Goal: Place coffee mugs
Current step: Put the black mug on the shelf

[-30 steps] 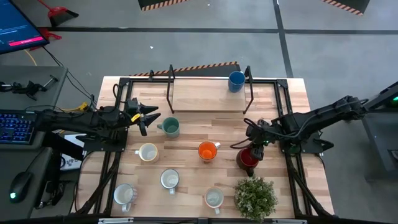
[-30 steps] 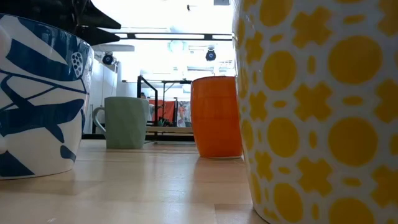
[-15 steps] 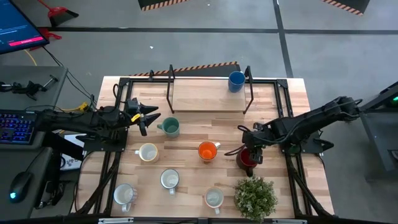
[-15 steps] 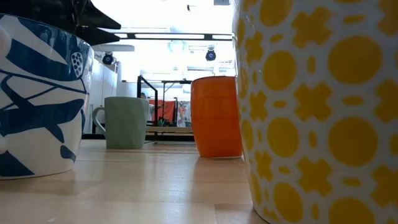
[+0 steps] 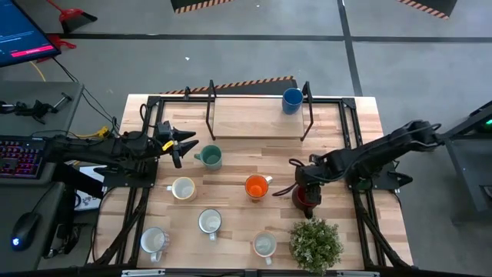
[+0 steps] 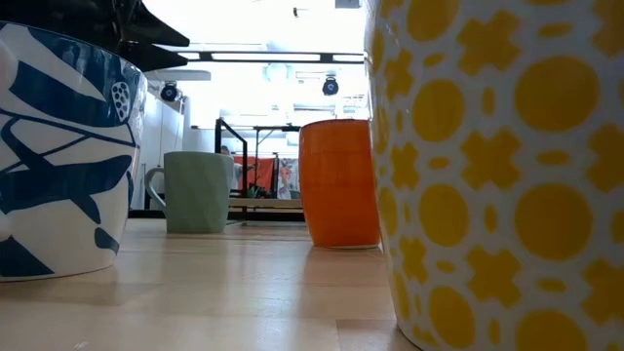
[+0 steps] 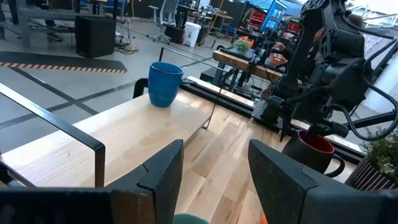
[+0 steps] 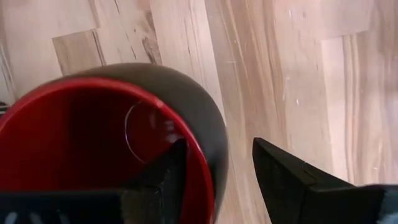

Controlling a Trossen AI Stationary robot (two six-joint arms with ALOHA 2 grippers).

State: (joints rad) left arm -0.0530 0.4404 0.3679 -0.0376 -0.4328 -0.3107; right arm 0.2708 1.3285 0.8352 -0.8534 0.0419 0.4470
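The dark red mug (image 5: 306,199) stands upright on the table right of the orange mug (image 5: 256,186). My right gripper (image 5: 302,183) is open, pointing down over its rim. In the right wrist view one finger (image 8: 165,171) is inside the mug and the other finger (image 8: 283,177) outside, with the mug's wall (image 8: 211,140) between them. My left gripper (image 5: 181,143) is open and empty, just left of the teal green mug (image 5: 209,157). The blue mug (image 5: 292,100) stands on the far rack. Four white mugs stand in the near part, one of them a white mug (image 5: 183,188).
A green potted plant (image 5: 316,243) stands just nearer than the dark red mug. A black metal rack (image 5: 257,115) spans the far side of the table. White mugs (image 5: 210,222) (image 5: 154,240) (image 5: 264,245) stand along the near edge. Bare wood lies between the teal green mug and the rack.
My right gripper has moved toward the table's near edge and a little left, coming down over the dark red mug's rim. The mug has stayed in place.
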